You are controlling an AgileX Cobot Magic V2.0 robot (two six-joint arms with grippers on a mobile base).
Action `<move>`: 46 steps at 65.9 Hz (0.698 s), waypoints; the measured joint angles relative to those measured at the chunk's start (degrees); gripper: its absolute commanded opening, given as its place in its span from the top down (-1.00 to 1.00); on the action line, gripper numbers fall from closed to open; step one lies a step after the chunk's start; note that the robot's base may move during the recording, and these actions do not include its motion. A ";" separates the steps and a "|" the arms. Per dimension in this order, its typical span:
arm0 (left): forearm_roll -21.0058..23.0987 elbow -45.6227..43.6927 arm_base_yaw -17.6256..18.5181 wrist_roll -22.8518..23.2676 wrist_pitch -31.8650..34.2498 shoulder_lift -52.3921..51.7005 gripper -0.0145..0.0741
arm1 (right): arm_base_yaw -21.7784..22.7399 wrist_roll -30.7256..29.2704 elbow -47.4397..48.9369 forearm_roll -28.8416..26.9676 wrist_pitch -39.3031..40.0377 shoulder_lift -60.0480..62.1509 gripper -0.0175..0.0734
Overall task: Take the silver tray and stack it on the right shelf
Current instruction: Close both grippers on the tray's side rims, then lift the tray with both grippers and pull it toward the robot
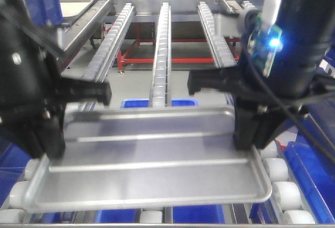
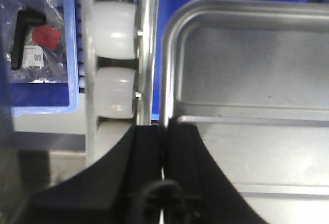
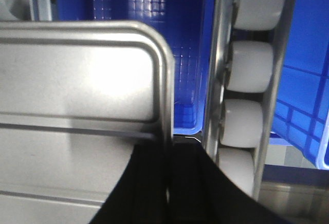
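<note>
The silver tray (image 1: 152, 170) lies lengthwise across the low front end of the right shelf (image 1: 161, 55), its two raised ribs showing. My left gripper (image 1: 52, 141) is shut on the tray's left rim. In the left wrist view the gripper (image 2: 164, 131) has its black fingers pinched on the thin rim of the tray (image 2: 247, 64). My right gripper (image 1: 250, 134) is shut on the right rim. The right wrist view shows that gripper (image 3: 168, 149) pinching the rim just below the tray's (image 3: 77, 75) rounded corner. Whether the tray rests on the rollers I cannot tell.
White rollers (image 1: 285, 192) run under both tray ends, and show beside it in the wrist views (image 2: 115, 29) (image 3: 252, 67). Blue bins (image 1: 157, 103) (image 3: 185, 80) sit below the rack. One bin (image 2: 38, 88) holds a bagged black handle. A pale tray (image 1: 76, 8) lies at the back left.
</note>
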State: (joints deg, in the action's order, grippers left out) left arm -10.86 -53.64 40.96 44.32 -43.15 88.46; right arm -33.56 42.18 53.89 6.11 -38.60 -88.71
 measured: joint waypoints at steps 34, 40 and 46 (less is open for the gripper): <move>2.38 2.26 5.67 2.05 -9.55 -11.89 0.90 | -6.11 8.14 -4.48 -2.36 -6.21 10.28 0.50; 2.38 4.05 8.06 4.16 -9.66 -12.78 0.90 | -9.08 11.52 -6.80 -0.78 -6.53 12.20 0.50; 1.76 5.55 10.59 6.50 -10.14 -13.68 0.90 | -11.74 13.91 -8.06 0.03 -7.63 13.74 0.50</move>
State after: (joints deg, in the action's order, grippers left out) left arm -9.11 -48.09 51.56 50.82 -53.29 74.78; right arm -45.31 56.09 45.83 6.14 -46.23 -74.96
